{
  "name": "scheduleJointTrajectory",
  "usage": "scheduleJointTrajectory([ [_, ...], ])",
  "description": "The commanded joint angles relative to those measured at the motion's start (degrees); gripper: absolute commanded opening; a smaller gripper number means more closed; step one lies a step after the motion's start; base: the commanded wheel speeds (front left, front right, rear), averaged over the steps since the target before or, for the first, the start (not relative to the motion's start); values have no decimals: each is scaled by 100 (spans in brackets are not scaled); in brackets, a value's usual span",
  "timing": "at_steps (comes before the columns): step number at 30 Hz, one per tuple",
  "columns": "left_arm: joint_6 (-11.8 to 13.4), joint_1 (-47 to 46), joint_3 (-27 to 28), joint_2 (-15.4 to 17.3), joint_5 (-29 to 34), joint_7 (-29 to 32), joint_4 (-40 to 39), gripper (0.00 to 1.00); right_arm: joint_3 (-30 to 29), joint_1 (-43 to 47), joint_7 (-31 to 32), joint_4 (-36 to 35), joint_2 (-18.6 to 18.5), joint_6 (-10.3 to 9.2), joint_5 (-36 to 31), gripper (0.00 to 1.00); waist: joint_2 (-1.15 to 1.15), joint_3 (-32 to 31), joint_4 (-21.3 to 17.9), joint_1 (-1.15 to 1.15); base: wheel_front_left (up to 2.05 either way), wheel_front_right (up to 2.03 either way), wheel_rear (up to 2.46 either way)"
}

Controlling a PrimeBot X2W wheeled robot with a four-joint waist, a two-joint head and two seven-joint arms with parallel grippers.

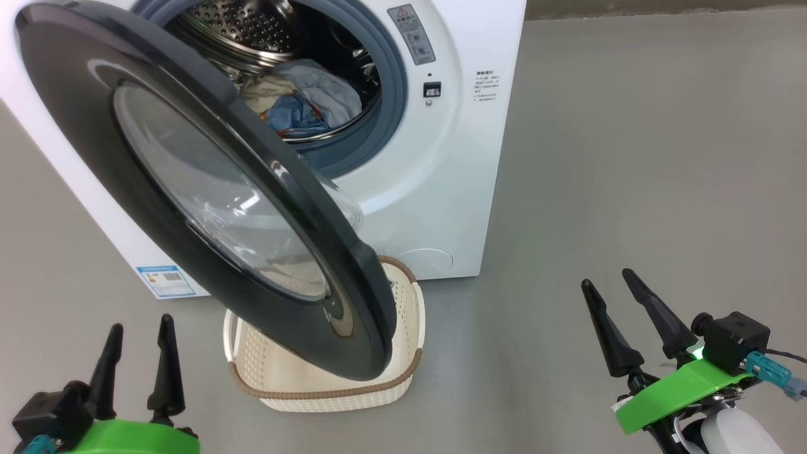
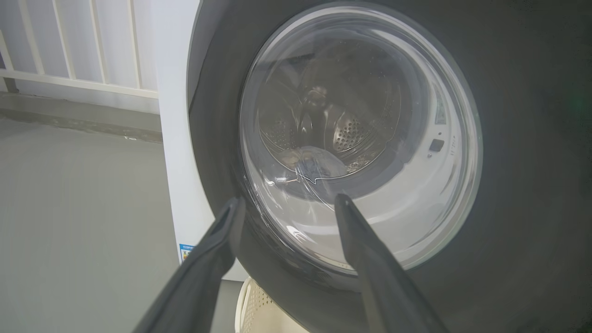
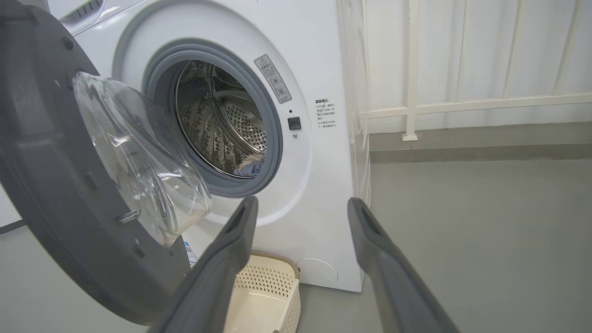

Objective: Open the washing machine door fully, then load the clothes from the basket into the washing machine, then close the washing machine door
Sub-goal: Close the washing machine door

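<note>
The washing machine door (image 1: 208, 189) is hanging wide open across the left and middle of the head view, above the basket (image 1: 328, 392). The basket is sitting on the floor (image 1: 630, 157) in front of the washing machine (image 1: 460, 157) and is looking empty. The clothes (image 1: 302, 98) are lying inside the drum (image 1: 252, 31) at the top middle, so I am thinking the loading is done and only the shutting is left. The left gripper (image 1: 140, 325) is waiting at the lower left and the right gripper (image 1: 606, 279) at the lower right, both with fingers spread wide and holding nothing. The door is looking big, hard and heavy, and it is hanging from its upper left side. Its black ring (image 1: 75, 107) is looking shiny and slippery, so pinching it may be slipping off. Pushing flat on the ring near the loose edge, down by the basket, is seeming best. The glass bowl (image 3: 138, 157) may be cracking easily, so it is better left alone.
</note>
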Motion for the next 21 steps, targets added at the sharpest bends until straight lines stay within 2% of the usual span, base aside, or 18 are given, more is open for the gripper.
scheduleJointTrajectory([
  [1, -22, -141, 205, 92, 52, -36, -106, 100, 129, -219, -26, -122, -77, 9, 30, 100, 0, -8, 14, 0, 0, 0, 0],
  [3, -32, -136, 209, 78, 57, -36, -98, 100, 154, -246, -26, -130, -89, 9, 40, 100, 0, -18, 46, 0, 0, 0, 0],
  [4, -36, -137, 217, 73, 61, -36, -99, 100, 168, -258, -26, -141, -96, 9, 42, 82, 0, -17, 69, 0, 0, 0, 0],
  [5, -40, -141, 222, 65, 66, -36, -102, 100, 182, -268, -26, -159, -104, 9, 42, 57, 0, -16, 99, 0, 0, 0, 0],
  [8, -55, -149, 222, 37, 71, -36, -95, 100, 216, -318, -26, -194, -122, 9, 47, 4, 0, -2, 203, 0, 0, 0, 0],
  [9, -60, -150, 218, 25, 71, -36, -90, 100, 240, -349, -26, -204, -122, 9, 46, 0, 0, 6, 243, 0, 0, 0, 0],
  [17, -92, -194, 217, -58, 64, -37, -44, 100, 514, -785, -26, -379, -37, 9, 25, 0, 0, 36, 658, 0, 0, 0, 0],
  [21, -109, -198, 173, -79, 68, -37, -2, 100, 631, -1046, -26, -739, 128, 9, 401, 0, 0, 19, 874, 0, 0, 0, 0],
])
